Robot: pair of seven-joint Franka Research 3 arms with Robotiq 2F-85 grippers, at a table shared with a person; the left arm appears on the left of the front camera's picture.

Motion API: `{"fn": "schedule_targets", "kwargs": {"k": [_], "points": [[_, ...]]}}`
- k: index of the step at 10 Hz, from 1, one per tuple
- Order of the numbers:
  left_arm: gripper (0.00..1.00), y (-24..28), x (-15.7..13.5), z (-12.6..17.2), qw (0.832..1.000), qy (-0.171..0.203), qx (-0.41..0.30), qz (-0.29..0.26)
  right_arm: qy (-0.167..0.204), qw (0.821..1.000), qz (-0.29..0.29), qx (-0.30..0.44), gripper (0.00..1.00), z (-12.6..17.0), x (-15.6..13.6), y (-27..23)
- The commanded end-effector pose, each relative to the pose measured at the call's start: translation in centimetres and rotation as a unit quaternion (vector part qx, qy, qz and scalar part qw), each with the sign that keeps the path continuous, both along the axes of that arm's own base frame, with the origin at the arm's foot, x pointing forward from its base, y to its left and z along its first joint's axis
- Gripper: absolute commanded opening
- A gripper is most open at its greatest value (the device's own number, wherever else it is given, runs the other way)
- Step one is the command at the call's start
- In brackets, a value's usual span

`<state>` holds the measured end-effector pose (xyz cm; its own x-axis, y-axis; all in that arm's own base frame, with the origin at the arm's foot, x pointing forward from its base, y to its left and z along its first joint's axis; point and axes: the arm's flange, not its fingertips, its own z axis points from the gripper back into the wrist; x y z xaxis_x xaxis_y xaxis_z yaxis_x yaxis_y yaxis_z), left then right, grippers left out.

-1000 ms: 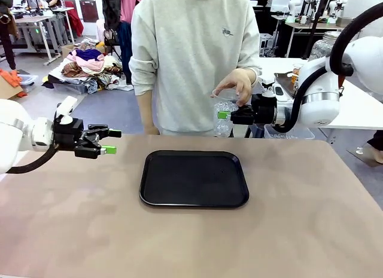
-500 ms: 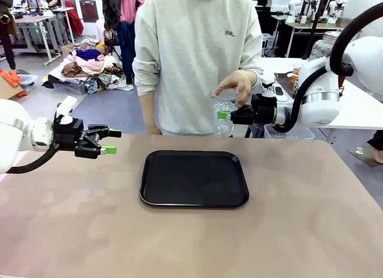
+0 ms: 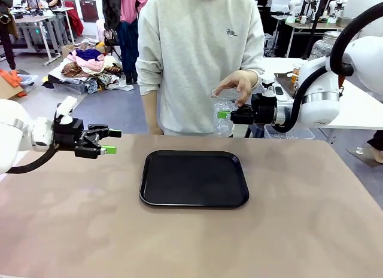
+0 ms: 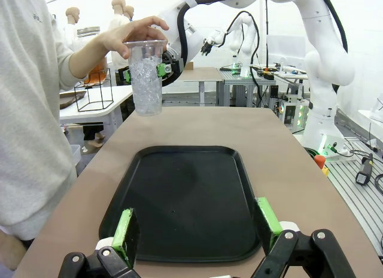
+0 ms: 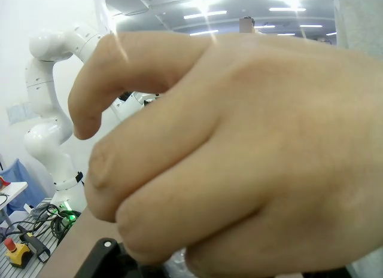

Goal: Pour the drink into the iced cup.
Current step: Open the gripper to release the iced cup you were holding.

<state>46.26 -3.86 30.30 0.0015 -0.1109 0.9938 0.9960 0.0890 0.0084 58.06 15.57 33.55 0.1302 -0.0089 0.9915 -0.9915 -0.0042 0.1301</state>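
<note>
The iced cup, clear plastic and full of white ice cubes, hangs in the air past the table's far edge. My right gripper is shut on its side, and one green pad shows against the cup. The person's hand holds the cup's rim from above and covers most of the right wrist view. The left wrist view shows the cup from farther off. My left gripper hovers open and empty over the table's left side, its fingers pointing at the tray. The amber drink sits in a glass jar on a side table behind.
A black tray lies flat in the middle of the brown table, with nothing on it. The person stands at the far edge. Other tables and robot arms stand in the background.
The person's body has shifted slightly to the right. Both grippers and the cup have stayed put.
</note>
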Motion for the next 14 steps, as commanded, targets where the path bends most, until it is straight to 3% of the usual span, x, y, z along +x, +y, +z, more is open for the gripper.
{"fn": "schedule_targets", "kwargs": {"k": [1, 2, 3, 4, 9, 14], "points": [[1.0, -0.1, 0.1, 0.2, 1.0, 0.0, -0.003, 0.001, 0.0, 1.0, 0.0, 0.0, 0.65, 0.0, 0.0, 0.0], [1.0, -0.1, 0.1, 0.2, 1.0, 0.0, -0.003, 0.001, 0.007, 1.0, 0.005, -0.002, 0.69, 0.0, 0.1, -0.2], [1.0, -0.1, 0.1, 0.2, 1.0, 0.0, -0.003, 0.001, 0.013, 1.0, 0.008, -0.002, 0.88, 0.0, 0.2, -0.5], [1.0, -0.1, 0.1, 0.2, 1.0, 0.0, -0.003, 0.001, 0.016, 1.0, 0.005, -0.006, 1.0, 0.1, 0.1, -1.0], [1.0, -0.1, 0.1, 0.2, 1.0, 0.0, -0.003, 0.001, 0.023, 1.0, -0.007, -0.011, 1.0, -0.2, -0.5, -5.4], [1.0, -0.1, 0.1, 0.2, 1.0, 0.0, -0.003, 0.001, -0.01, 0.999, 0.008, -0.032, 1.0, -1.9, -4.1, -11.3]]}}
